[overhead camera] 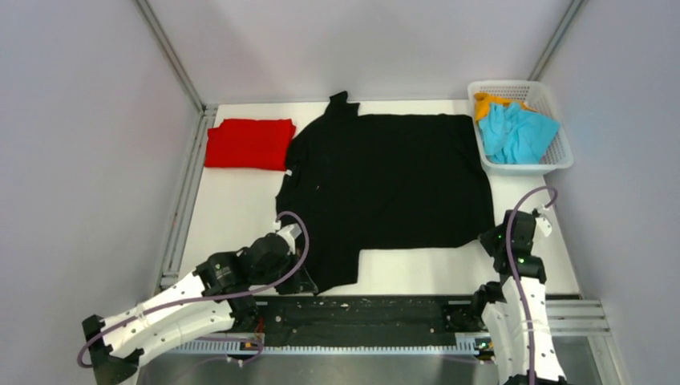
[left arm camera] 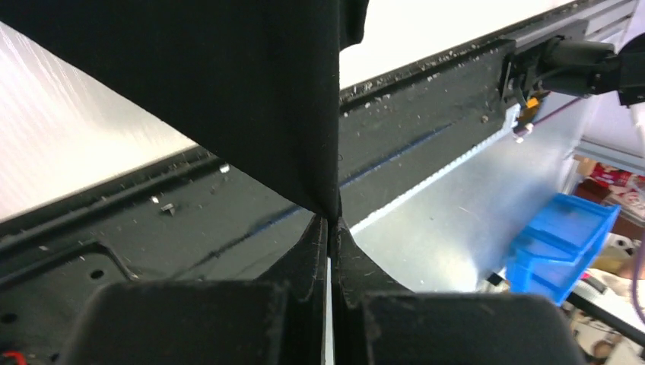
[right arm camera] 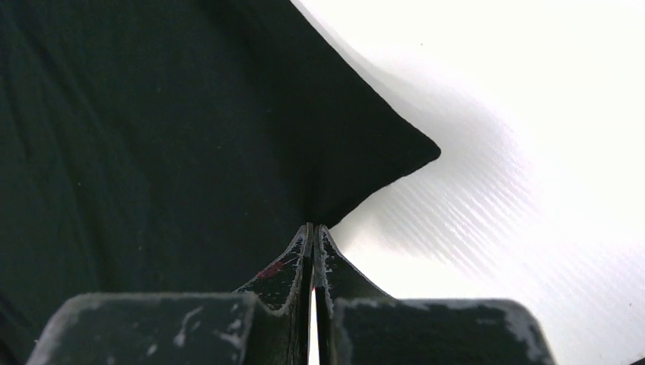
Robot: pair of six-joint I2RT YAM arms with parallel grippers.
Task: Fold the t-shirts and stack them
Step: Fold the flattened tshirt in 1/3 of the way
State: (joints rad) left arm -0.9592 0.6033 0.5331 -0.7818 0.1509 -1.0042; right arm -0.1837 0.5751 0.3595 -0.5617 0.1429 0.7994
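Note:
A large black t-shirt (overhead camera: pixel 385 180) lies spread over the middle of the white table. My left gripper (overhead camera: pixel 309 282) is shut on its near left sleeve; in the left wrist view (left arm camera: pixel 330 220) the black cloth (left arm camera: pixel 228 91) hangs from the pinched tips above the black front rail. My right gripper (overhead camera: pixel 487 241) is shut on the shirt's near right corner; in the right wrist view (right arm camera: pixel 313 226) the cloth (right arm camera: pixel 152 137) rises from the tips. A folded red t-shirt (overhead camera: pixel 249 143) lies at the back left. Cyan (overhead camera: pixel 520 133) and orange (overhead camera: pixel 486 102) garments sit in a basket.
A white mesh basket (overhead camera: pixel 564 156) stands at the back right corner. A black rail (overhead camera: pixel 361 313) runs along the near table edge. Grey walls enclose both sides. A blue bin (left arm camera: pixel 563 236) shows beyond the table edge in the left wrist view.

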